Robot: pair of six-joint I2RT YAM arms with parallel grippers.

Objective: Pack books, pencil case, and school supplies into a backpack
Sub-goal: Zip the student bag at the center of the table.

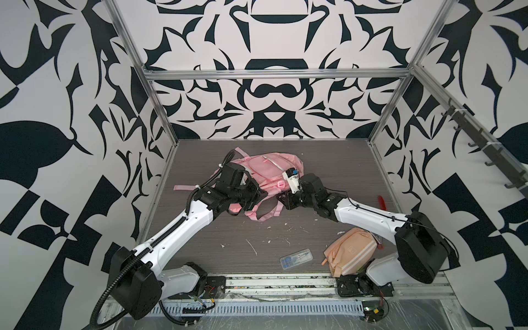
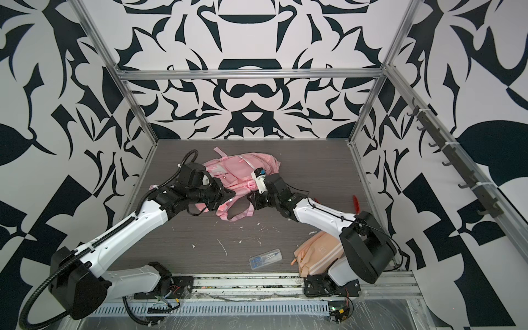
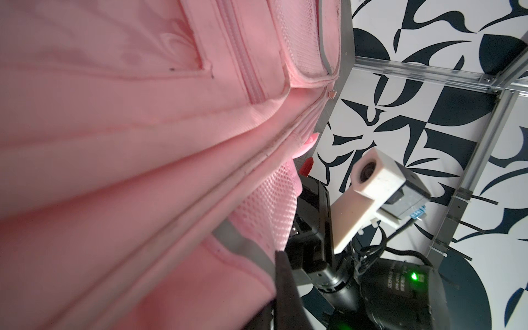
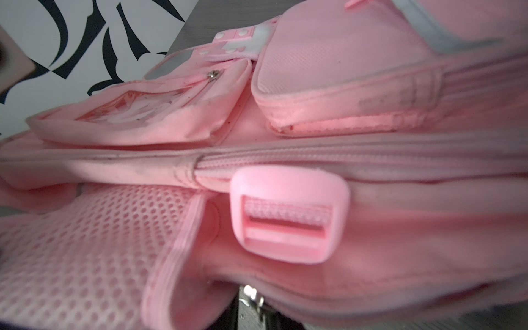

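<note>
Closest in: pencil case [image 1: 350,251] and school supplies [image 1: 295,257], both well apart from backpack [image 1: 263,168] on counter [image 1: 214,243]. Left end effector [image 1: 261,195] clamped shut, probably pinching backpack fabric; right end effector [image 1: 281,200] just beside backpack, slightly open. Risk of shallow pinch slipping, dragging backpack askew.

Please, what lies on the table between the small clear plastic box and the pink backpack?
Only bare grey tabletop with a few white flecks lies between the clear plastic box and the backpack; both top views show it.
</note>
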